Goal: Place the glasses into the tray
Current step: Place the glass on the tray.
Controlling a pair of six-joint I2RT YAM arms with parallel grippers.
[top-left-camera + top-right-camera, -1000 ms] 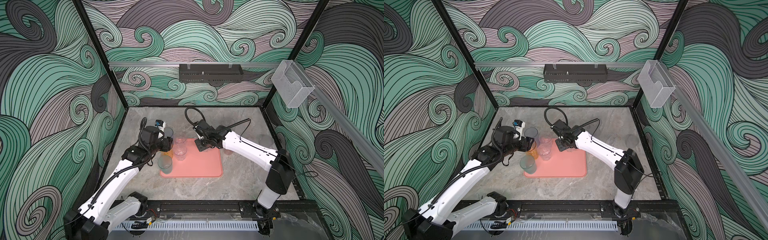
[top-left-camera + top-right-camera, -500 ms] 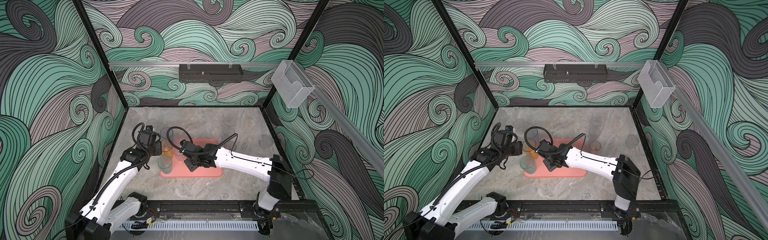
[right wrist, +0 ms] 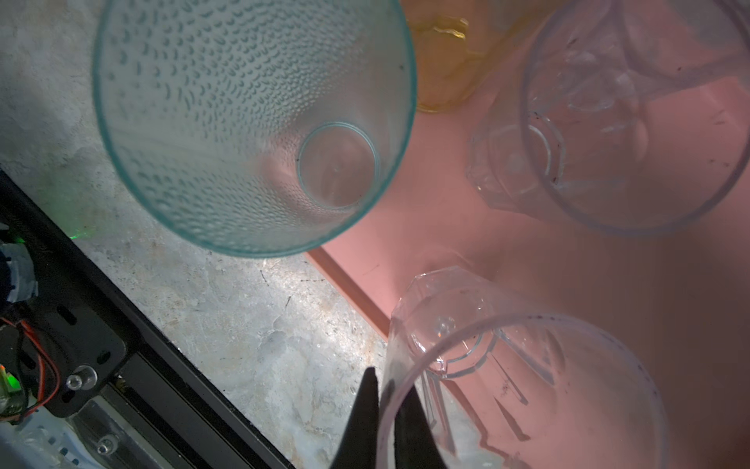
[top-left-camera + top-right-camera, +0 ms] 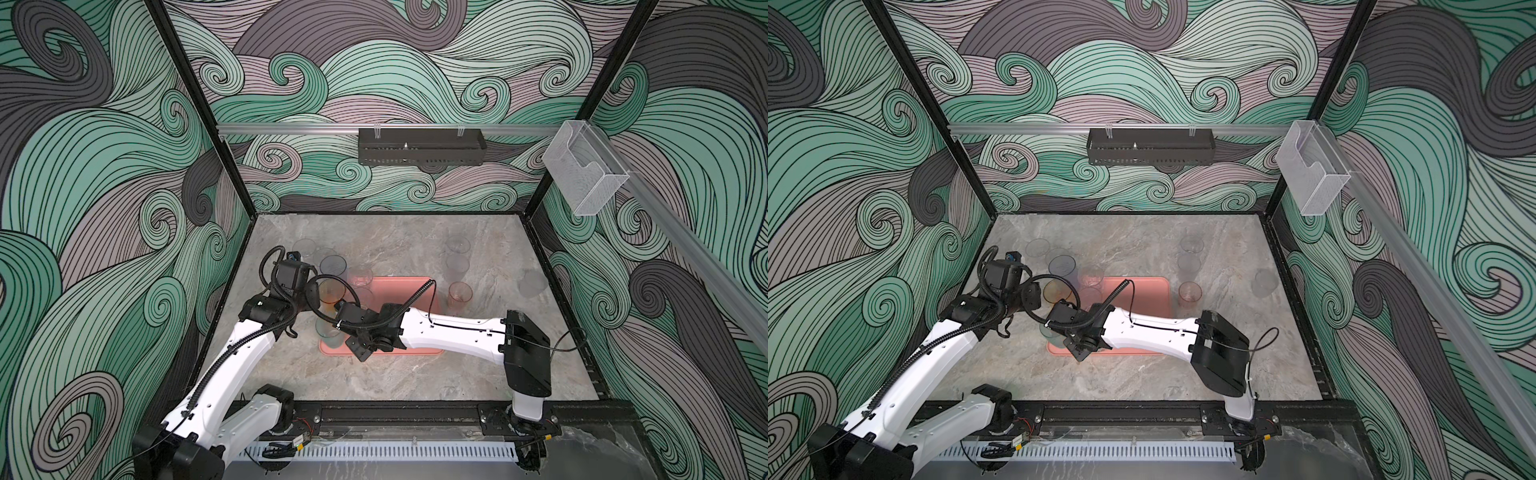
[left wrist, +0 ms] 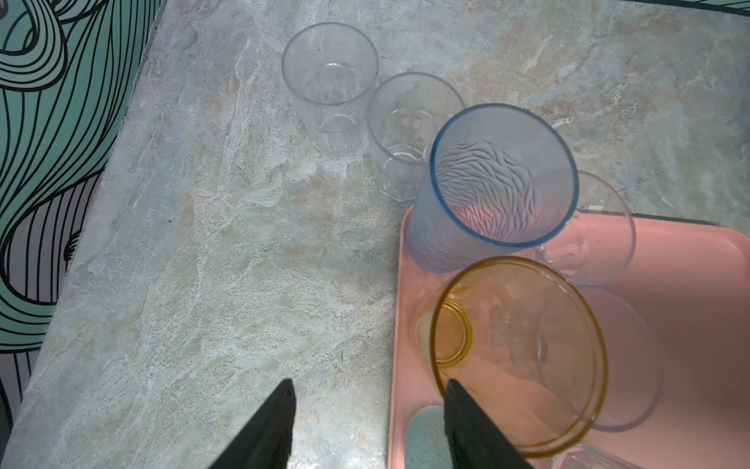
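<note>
table (image 4: 415, 245): grey marble floor of the booth, with swirly green walls round it.
right arm (image 4: 453, 332): white, stretched low along the tray's near edge toward its left end.
left arm (image 4: 245, 353): white, coming up the left side, with its wrist just off the tray's left edge.
tray (image 4: 399, 286): salmon pink and flat, mid-table in both top views (image 4: 1142, 291).
in the tray: blue tumbler (image 5: 487, 182) upright in the far left corner. The orange tumbler (image 5: 515, 357) is just beside it and a clear glass (image 5: 588, 243) is behind the blue one. The second goblet (image 3: 633, 122) is further in, and the teal tumbler (image 3: 243, 122) is at the near left corner.
off the tray, left: clear cup (image 5: 330, 81) and its twin (image 5: 410, 130), side by side on the marble near the blue tumbler.
off the tray, right: pinkish tumbler (image 4: 459, 295) just beside the tray, two clear ones (image 4: 458, 249) beyond it, and a grey glass (image 4: 532, 284) well apart.
goblet (image 3: 527, 385): clear with a faceted foot, over the tray by its near edge. I cannot tell whether it is set down.
right claw (image 3: 385, 390): pinching the goblet's wall at the rim.
left claw (image 5: 367, 390): spread with nothing between the fingers, one finger by the orange tumbler's rim.
</note>
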